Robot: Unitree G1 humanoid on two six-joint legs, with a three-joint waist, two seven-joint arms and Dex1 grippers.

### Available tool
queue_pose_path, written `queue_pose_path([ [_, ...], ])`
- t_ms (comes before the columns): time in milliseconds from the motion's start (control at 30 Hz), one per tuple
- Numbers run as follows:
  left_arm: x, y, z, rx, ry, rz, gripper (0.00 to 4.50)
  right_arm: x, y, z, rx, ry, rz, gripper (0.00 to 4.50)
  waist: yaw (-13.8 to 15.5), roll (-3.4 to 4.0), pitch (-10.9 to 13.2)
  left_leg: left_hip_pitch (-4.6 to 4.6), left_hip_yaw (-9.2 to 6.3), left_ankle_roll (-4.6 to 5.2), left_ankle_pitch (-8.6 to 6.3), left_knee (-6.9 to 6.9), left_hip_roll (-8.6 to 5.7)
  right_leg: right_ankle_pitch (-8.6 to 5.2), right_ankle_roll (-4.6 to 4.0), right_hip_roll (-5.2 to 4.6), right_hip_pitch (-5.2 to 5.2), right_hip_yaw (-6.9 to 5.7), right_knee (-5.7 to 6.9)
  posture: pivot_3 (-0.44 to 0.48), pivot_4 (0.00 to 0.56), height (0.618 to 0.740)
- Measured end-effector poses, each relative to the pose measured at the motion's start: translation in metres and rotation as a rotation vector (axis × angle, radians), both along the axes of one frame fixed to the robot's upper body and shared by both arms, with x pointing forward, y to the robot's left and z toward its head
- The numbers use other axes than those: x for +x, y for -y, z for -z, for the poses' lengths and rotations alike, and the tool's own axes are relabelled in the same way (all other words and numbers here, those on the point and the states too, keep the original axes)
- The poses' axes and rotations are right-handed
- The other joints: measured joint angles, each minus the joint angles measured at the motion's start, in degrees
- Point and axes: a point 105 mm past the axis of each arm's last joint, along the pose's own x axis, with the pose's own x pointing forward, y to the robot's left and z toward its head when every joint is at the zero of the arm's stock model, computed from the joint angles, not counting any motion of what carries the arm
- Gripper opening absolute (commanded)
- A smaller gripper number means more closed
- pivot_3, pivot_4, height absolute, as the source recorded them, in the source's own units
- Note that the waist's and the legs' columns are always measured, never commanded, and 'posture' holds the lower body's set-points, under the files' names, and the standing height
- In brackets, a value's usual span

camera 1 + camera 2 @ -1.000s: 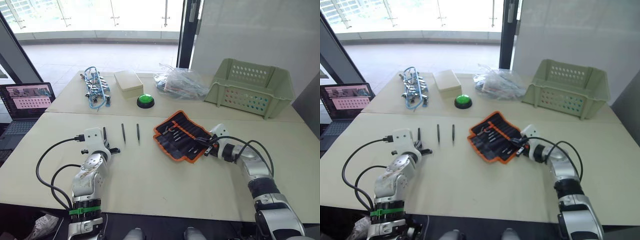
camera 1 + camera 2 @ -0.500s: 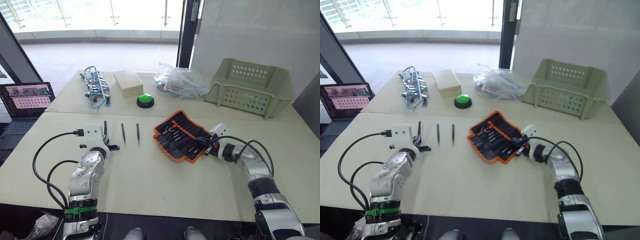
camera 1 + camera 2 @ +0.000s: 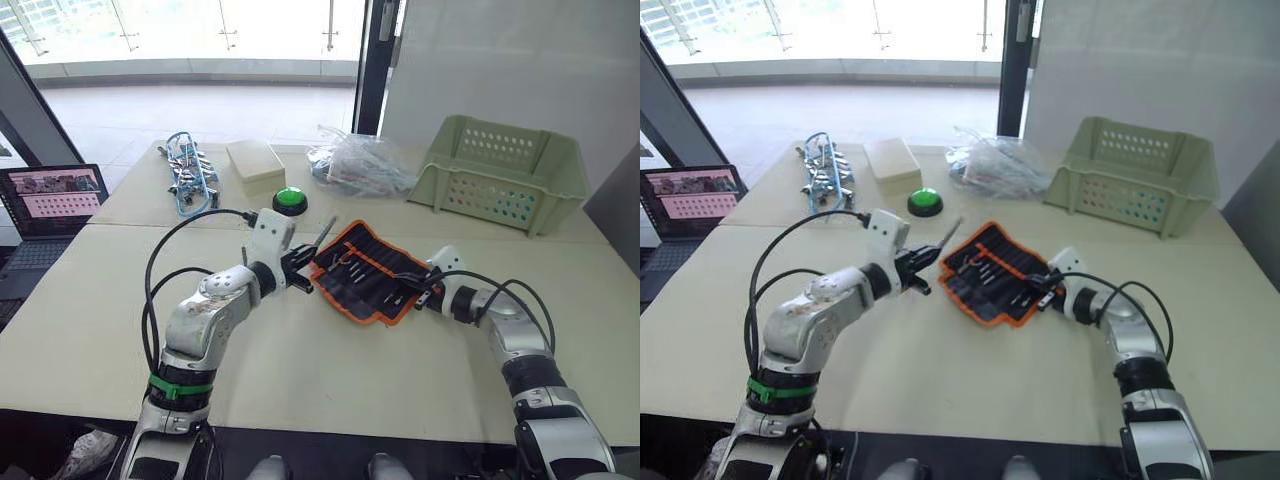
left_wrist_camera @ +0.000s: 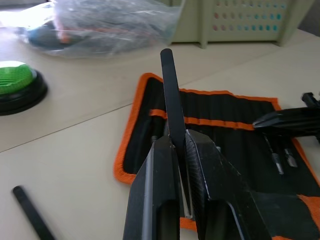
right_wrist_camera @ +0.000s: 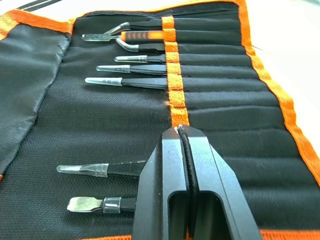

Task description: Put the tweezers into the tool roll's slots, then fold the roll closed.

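A slim black pointed metal tweezer (image 4: 172, 95) is clamped between the two black fingers of the left gripper (image 4: 181, 150) and held above the pale table (image 3: 300, 370), just beside the near-left edge of the black fabric tool roll with bright orange edging (image 3: 365, 275). The roll lies unfolded near the middle of the table, several silver-tipped tools (image 5: 125, 81) seated in its narrow stitched slots (image 5: 215, 75). The right gripper (image 5: 183, 135) is closed and reaches over the roll's black fabric at its right edge, and another black tweezer (image 4: 32, 212) lies flat on the table.
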Motion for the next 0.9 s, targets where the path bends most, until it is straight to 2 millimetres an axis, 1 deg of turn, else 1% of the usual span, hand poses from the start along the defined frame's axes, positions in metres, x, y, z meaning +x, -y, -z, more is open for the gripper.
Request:
queue_pose_path([
  [100, 0.003, 0.020, 0.009, 0.047, -0.089, 0.068, 0.01, 0.000, 0.001, 0.000, 0.001, 0.000, 0.007, 0.00, -0.07, 0.00, 0.00, 0.00, 0.00, 0.00, 0.01, 0.01, -0.01, 0.00, 0.00, 0.00, 0.01, 0.00, 0.00, 0.000, 0.150, 0.740],
  [167, 0.004, 0.031, 0.021, 0.072, -0.158, 0.098, 0.01, 0.000, 0.001, 0.000, 0.002, 0.001, 0.009, 0.00, -0.15, 0.00, 0.00, 0.00, 0.00, 0.00, 0.01, 0.01, -0.01, 0.00, 0.01, 0.00, 0.01, 0.00, 0.00, 0.000, 0.150, 0.740],
  [267, 0.005, 0.041, 0.039, 0.113, -0.235, 0.121, 0.01, 0.000, 0.001, 0.000, 0.003, 0.003, 0.010, 0.00, -0.32, 0.00, 0.00, 0.00, -0.01, -0.02, 0.02, 0.01, -0.01, 0.00, 0.01, 0.00, 0.00, 0.00, 0.00, 0.000, 0.150, 0.740],
  [367, 0.009, 0.046, 0.049, 0.132, -0.284, 0.117, 0.01, 0.000, 0.001, 0.000, 0.004, 0.004, 0.013, 0.00, -0.34, -0.01, 0.01, -0.01, -0.01, -0.03, 0.02, 0.01, -0.01, 0.00, 0.01, 0.00, 0.00, 0.00, 0.00, 0.000, 0.150, 0.740],
  [533, 0.016, 0.054, 0.058, 0.142, -0.343, 0.121, 0.01, -0.001, -0.003, 0.002, 0.026, 0.015, 0.025, 0.00, -0.46, -0.01, 0.01, -0.01, -0.02, -0.03, 0.03, 0.01, -0.01, 0.00, 0.01, 0.00, -0.01, 0.00, 0.00, 0.000, 0.150, 0.740],
  [633, 0.019, 0.058, 0.057, 0.144, -0.356, 0.134, 0.01, -0.001, -0.005, 0.001, 0.030, 0.019, 0.031, 0.00, -0.70, -0.01, 0.00, -0.01, -0.02, -0.04, 0.03, 0.01, -0.01, 0.00, 0.01, 0.00, -0.01, 0.00, 0.00, 0.000, 0.150, 0.740],
  [900, 0.019, 0.062, 0.064, 0.152, -0.385, 0.154, 0.01, -0.003, -0.005, 0.002, 0.029, 0.027, 0.042, 0.00, -0.85, -0.01, 0.00, -0.01, -0.03, -0.04, 0.03, 0.01, -0.02, -0.01, 0.01, 0.00, -0.01, 0.00, 0.01, 0.000, 0.150, 0.740],
])
